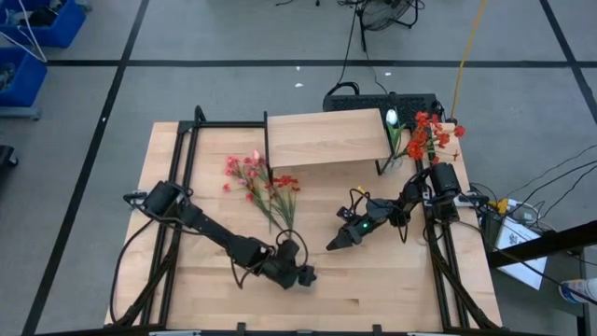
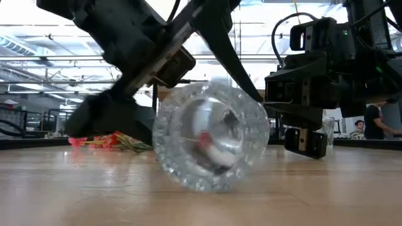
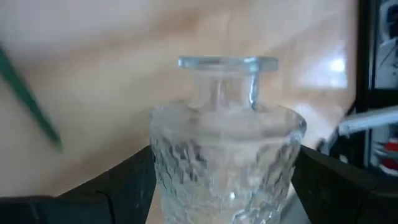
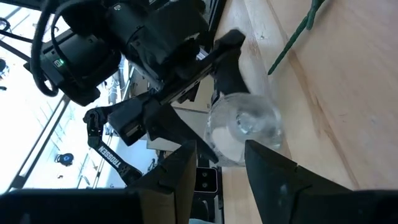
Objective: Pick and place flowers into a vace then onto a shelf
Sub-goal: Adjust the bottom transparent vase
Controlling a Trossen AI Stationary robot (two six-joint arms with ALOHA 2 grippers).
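We see the glass vase (image 2: 210, 138) lying on its side on the wooden bench (image 1: 392, 280), the left tool (image 1: 291, 250) spread wide around its body. Flowers (image 1: 256, 182) lie beside the shelf (image 1: 326, 138), more stand at its right end. The right tool (image 1: 334, 244), partly open and empty, hovers nearby; "TROSSEN" reads on an arm, with a grey taped floor around.

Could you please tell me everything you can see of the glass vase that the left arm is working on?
The vase is clear, textured glass with a rounded body, a narrow neck and a flat, flared rim. It lies on its side on the wooden tabletop, toward the front edge. It looks empty, apart from reflections. The left gripper straddles its body, one dark finger on either side; whether they press on the glass cannot be told. A green stem lies close by.
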